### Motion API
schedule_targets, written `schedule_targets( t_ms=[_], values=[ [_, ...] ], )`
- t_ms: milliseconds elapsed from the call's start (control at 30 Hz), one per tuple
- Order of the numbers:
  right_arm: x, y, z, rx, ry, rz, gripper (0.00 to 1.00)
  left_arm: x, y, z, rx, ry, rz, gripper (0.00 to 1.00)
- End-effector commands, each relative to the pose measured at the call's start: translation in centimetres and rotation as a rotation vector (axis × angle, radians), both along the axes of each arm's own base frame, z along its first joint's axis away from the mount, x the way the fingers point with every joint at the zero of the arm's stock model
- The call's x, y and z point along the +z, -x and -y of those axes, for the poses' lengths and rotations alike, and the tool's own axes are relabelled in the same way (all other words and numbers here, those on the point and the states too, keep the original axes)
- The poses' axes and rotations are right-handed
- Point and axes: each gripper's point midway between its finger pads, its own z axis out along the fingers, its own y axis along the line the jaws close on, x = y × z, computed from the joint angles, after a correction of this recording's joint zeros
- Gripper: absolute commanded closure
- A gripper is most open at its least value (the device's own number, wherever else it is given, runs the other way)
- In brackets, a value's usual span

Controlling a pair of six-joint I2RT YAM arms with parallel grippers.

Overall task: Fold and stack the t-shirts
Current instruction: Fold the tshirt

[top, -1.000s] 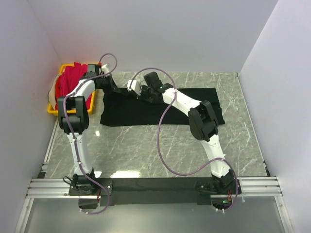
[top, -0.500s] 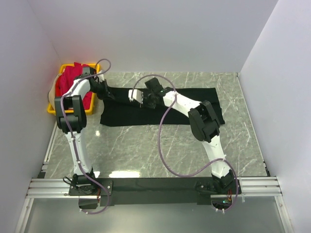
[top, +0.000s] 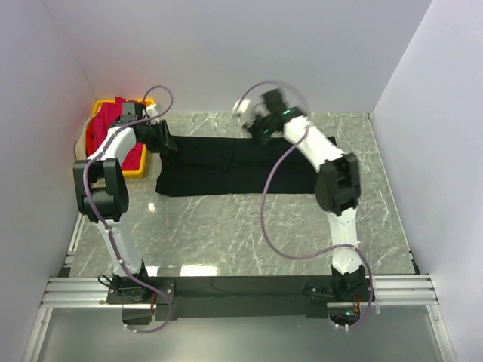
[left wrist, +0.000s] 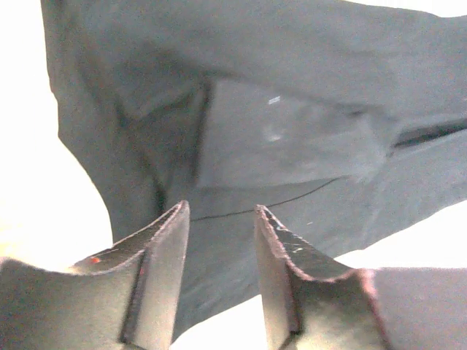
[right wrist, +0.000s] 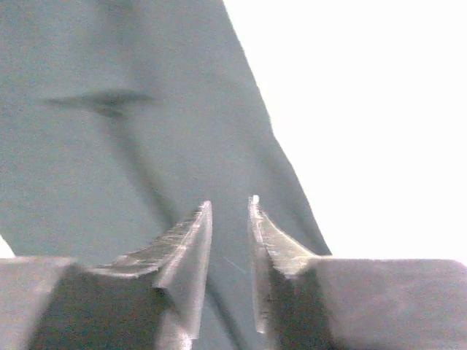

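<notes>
Left gripper (left wrist: 220, 211) is partly open, empty; right gripper (right wrist: 229, 204) is barely parted, empty. I'd pinch the shirt (top: 219, 170) along its 12 o'clock edge, both together.

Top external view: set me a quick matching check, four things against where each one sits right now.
1 black t-shirt
2 pink shirts
3 yellow crate
4 left gripper

A inside the crate
B far left corner of the table
C spread flat across the table's far side
D at the black shirt's left end

Pairs: 1-C, 2-A, 3-B, 4-D
</notes>
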Motion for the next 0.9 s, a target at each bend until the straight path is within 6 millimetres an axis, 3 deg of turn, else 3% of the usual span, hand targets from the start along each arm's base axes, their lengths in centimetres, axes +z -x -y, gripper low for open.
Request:
schedule_targets(
  t_ms=[0,67,100,200,400,667,867],
  values=[
    [4.2,-3.6,9.1,-0.315,-0.016,-0.002,0.67,2.4,-0.8,2.1,-0.055,-0.044,0.126,0.55],
    [3.2,-4.9,12.7,-0.411,0.035,-0.02,0.75,1.3,-0.1,3.9,-0.087,-0.047,0.099,0.58],
    [1.3,-5.1,15.4,-0.467,0.064,-0.068,0.75,0.9,0.2,5.0,-0.1,-0.042,0.09,0.59],
    [-1.5,-5.5,19.8,-0.567,0.129,-0.114,0.76,-0.6,1.0,7.0,-0.129,-0.038,0.068,0.62],
    [-6.4,-4.2,24.0,-0.633,0.26,-0.202,0.81,-3.5,2.6,9.1,-0.145,-0.046,-0.003,0.63],
    [-10.2,1.1,24.5,-0.59,0.355,-0.419,0.85,-6.5,3.7,8.7,-0.128,-0.096,-0.099,0.64],
    [-11.1,8.2,23.4,-0.519,0.358,-0.636,0.87,-7.2,3.6,7.8,-0.122,-0.147,-0.123,0.63]
  ],
)
